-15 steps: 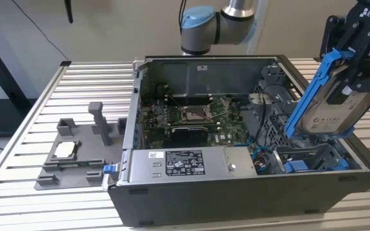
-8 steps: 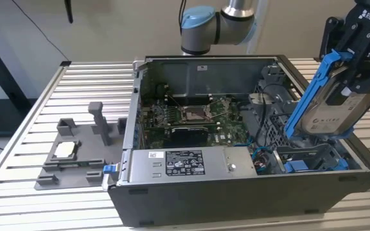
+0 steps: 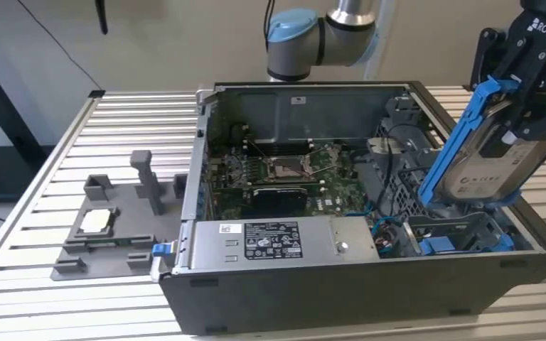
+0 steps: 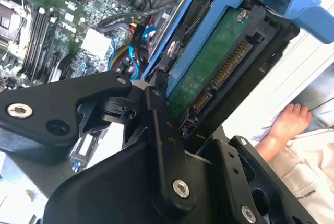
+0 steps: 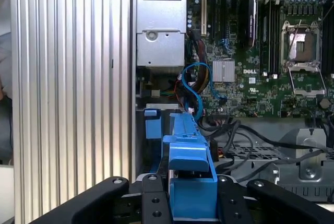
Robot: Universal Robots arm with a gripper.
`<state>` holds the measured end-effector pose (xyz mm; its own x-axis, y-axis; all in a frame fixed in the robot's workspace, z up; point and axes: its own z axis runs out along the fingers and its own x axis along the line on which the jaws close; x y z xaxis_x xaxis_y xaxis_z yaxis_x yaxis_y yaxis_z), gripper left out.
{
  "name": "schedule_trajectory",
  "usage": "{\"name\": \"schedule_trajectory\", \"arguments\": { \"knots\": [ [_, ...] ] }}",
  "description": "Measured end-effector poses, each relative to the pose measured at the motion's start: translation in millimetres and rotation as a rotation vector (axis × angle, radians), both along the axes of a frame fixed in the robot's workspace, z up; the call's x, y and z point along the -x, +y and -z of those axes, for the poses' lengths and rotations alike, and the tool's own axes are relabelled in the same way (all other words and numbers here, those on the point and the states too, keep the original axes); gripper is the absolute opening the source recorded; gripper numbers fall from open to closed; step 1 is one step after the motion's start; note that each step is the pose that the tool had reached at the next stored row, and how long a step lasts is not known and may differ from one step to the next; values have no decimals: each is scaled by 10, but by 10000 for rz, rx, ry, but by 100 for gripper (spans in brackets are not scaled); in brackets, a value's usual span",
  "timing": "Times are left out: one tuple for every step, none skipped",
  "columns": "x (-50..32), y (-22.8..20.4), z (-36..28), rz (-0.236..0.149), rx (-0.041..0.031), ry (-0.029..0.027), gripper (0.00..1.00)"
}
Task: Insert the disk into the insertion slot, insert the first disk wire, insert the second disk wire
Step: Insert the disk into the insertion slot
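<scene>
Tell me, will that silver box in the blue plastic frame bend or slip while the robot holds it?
Probably stiff: the flat silver-grey metal disk hangs tilted from the black gripper without sagging. Likely fragile: its bare green circuit board shows. The smooth blue plastic frame might slip.

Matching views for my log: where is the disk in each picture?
Exterior view: the disk, tilted in the gripper, above the case at the exterior view's right.
Second wrist view: green underside showing, beside the gripper.
First wrist view: blue carrier edge-on in the gripper.
Shared landmark: the motherboard.
</scene>
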<state>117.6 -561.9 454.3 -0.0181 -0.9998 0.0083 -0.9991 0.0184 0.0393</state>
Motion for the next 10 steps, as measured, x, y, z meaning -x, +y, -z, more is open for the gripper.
{"name": "schedule_trajectory", "arguments": {
  "knots": [
    [0, 0, 3, 0, 1, 0, 33],
    [0, 0, 7, 0, 2, 0, 33],
    [0, 0, 12, 0, 1, 0, 33],
    [0, 0, 16, 0, 1, 0, 33],
    [0, 0, 21, 0, 1, 0, 33],
    [0, 0, 27, 0, 2, 0, 33],
    [0, 0, 35, 0, 1, 0, 33],
    [0, -1, 44, 0, 1, 0, 33],
    [0, -2, 53, 0, 1, 0, 33],
    [0, -5, 62, 0, 0, 0, 33]
  ]
}}
